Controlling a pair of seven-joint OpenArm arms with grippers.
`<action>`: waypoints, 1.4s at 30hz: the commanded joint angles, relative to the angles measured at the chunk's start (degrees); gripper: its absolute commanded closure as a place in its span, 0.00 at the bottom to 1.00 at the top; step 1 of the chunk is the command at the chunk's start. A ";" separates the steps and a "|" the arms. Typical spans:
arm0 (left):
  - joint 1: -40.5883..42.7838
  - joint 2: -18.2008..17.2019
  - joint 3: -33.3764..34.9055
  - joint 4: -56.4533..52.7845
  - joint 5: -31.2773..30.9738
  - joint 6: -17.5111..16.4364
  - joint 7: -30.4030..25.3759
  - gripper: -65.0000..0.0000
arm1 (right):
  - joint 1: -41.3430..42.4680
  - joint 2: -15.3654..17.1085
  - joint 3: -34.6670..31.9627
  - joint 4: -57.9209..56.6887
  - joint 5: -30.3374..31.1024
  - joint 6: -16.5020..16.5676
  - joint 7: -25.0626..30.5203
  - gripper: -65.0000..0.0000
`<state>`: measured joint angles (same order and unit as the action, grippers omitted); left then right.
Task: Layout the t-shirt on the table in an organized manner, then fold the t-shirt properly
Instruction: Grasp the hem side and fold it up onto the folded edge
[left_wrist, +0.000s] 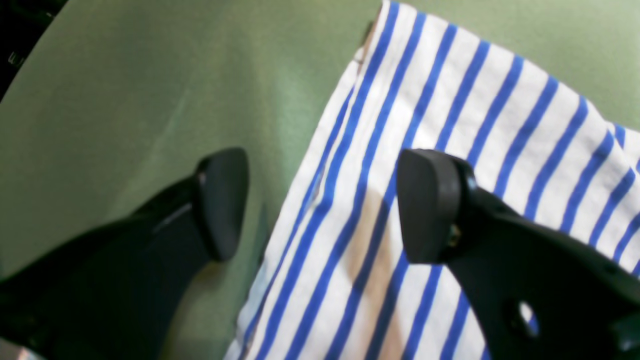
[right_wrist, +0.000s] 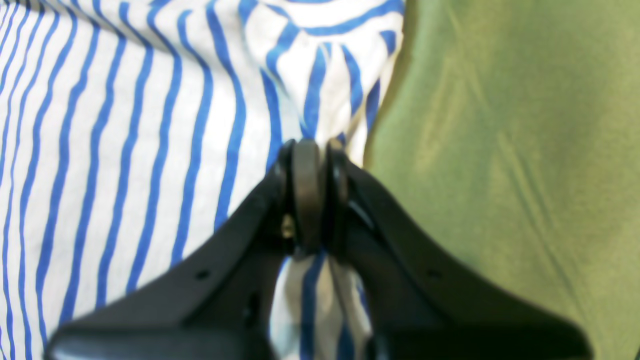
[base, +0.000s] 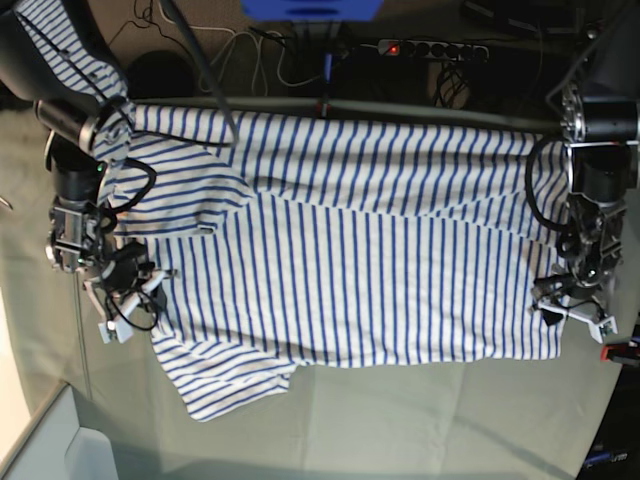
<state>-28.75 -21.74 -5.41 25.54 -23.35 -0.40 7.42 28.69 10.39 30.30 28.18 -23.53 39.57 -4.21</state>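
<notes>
The t-shirt, white with thin blue stripes, lies spread wide across the table, with one sleeve sticking out at the lower left. My right gripper is shut on a bunched fold at the shirt's edge, and striped cloth shows between its fingers. In the base view it sits at the shirt's left side. My left gripper is open and straddles the shirt's other edge, one finger over bare table, the other over the stripes. In the base view it is at the right side.
A power strip and loose cables lie beyond the table's far edge, beside a blue object. A red clip sits at the table's right edge. Green table cloth lies to the right of my right gripper.
</notes>
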 joint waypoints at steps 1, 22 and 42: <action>-1.71 -0.81 -0.08 0.79 0.19 0.01 -1.31 0.31 | 0.81 0.20 -0.11 0.43 -0.16 0.43 -0.85 1.00; -1.62 0.77 0.27 -1.94 -0.16 0.01 -1.22 0.83 | 0.72 0.20 -0.11 0.43 -0.25 0.43 -1.29 1.00; 6.99 0.33 -0.26 14.94 -0.34 0.10 4.67 1.00 | -9.21 -0.59 0.24 17.57 7.22 0.43 -1.20 1.00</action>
<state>-20.40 -20.36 -5.48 39.55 -23.53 -0.25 13.41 17.78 8.88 30.37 44.97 -17.26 39.72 -6.79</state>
